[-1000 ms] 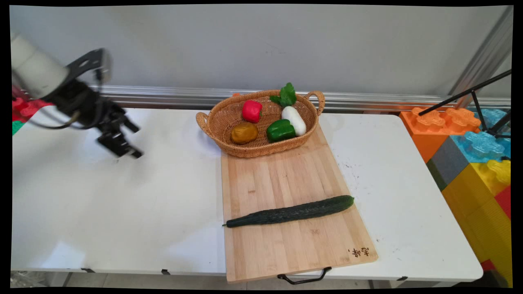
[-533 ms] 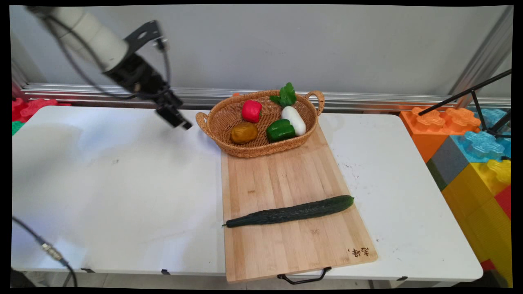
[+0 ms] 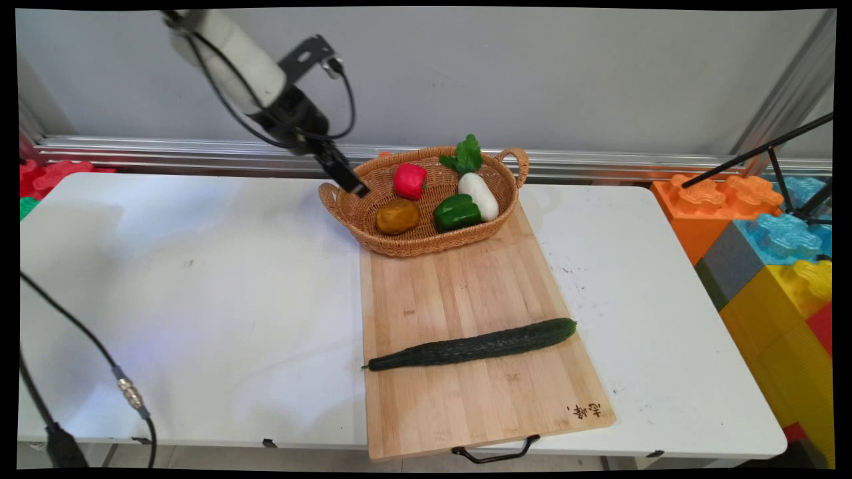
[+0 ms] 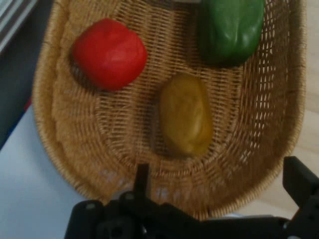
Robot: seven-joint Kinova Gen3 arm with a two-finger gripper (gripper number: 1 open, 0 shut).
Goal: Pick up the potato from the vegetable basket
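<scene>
Left of centre in the upper frame, the gripper (image 4: 219, 186) hangs wide apart above the basket's (image 3: 353, 219) left rim, nearest the yellow-brown potato (image 4: 185, 115).

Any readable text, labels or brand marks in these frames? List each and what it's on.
Burnt-in mark, apparently two or three Chinese characters, on the near right corner of the wooden cutting board: too small to read.
No readable text on the wicker basket, the vegetables, the gripper, the white table or the coloured blocks.
</scene>
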